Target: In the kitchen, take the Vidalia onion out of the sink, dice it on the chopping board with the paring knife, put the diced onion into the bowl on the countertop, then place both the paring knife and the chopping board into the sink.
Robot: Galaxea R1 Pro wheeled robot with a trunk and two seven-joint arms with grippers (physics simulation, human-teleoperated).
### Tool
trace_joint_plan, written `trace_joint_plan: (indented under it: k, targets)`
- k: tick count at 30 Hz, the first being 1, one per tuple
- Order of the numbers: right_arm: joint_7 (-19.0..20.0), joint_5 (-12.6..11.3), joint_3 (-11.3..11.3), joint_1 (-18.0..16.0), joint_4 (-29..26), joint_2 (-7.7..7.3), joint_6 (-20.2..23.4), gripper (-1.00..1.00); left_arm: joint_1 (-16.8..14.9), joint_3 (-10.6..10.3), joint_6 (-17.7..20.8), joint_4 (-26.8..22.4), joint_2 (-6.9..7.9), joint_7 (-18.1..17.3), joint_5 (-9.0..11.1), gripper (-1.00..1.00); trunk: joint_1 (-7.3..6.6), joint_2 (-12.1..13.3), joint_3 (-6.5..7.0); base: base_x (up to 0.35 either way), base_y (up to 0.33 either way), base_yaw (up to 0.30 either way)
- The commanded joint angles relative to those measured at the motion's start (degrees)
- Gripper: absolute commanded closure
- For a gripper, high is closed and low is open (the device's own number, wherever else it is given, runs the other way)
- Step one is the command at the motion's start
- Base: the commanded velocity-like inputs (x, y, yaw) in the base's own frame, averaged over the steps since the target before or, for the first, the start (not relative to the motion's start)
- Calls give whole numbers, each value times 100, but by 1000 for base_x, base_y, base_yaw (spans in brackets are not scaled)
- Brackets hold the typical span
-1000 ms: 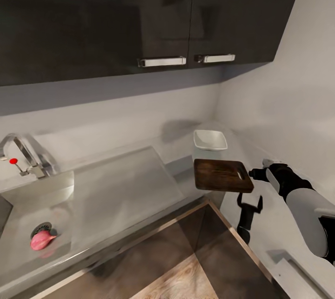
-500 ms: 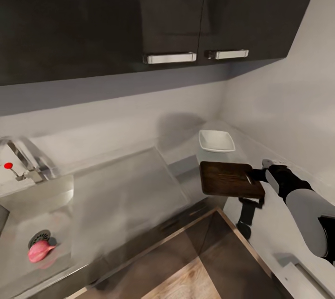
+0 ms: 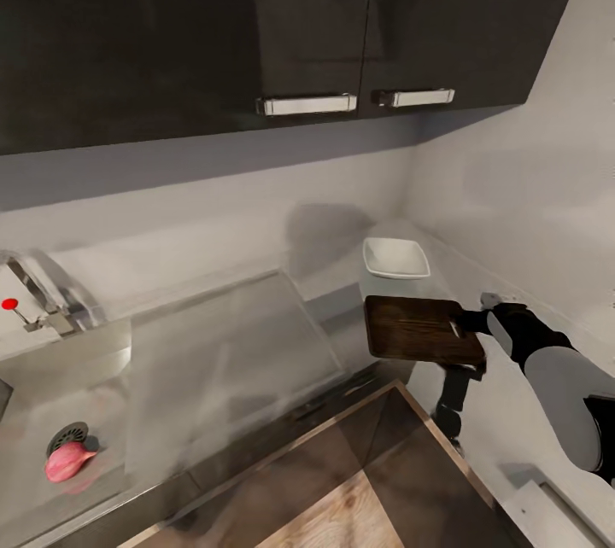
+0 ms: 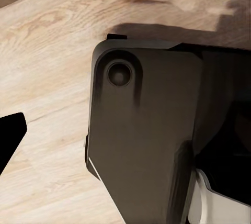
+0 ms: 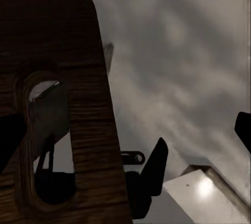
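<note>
A: Reaching for the rectangular brown wooden chopping board (image 3: pixel 420 328) by its slotted short end, the right hand (image 3: pixel 465 323) looks still open, board hanging past the grey table (image 3: pixel 231 343) edge near the white squarish bowl (image 3: pixel 395 258).

B: Stiff and light, I'd judge; that slot end suits. Small pinkish-red onion (image 3: pixel 67 463) lies in the steel sink (image 3: pixel 51 411).

A: Barely shifted since half a second ago. Left hand's grip? Empty.
</note>
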Motion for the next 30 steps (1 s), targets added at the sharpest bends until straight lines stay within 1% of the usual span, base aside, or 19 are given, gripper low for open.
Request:
trace_joint_plan:
  k: [1,4,9,17,24,29,30]
  targets:
    - [2,32,-36,-3,-9,3,29,-100,-1,32,-12,-4,-5,-4,13,-100,3,-11,-10,0,-177,0]
    - [2,32,-36,-3,-8,3,29,-100,-1,31,-13,-3,-5,-4,12,-100,3,-11,-11,0,-183,0]
    - [2,32,-36,-3,-8,3,29,-100,-1,30,-11,-3,-5,-4,11,-100,3,-11,-11,0,-57,0]
    - [2,30,-28,-3,-8,10,27,-100,-1,39,-11,-3,1,-4,24,-100,3,-11,-11,0,-4,0]
    - [12,17,-19,-3,-2,20,23,-100,-1,39,-12,-3,3,-4,20,-100,3,-11,-11,0,52,0]
    - [91,18,-18,-3,74,21,0,-100,-1,39,-10,-3,0,-4,20,-100,3,-11,-11,0,7,0]
    - [138,24,-18,-3,98,21,-69,-100,-1,39,-10,-3,-1,-4,20,-100,3,-11,-11,0,2,0]
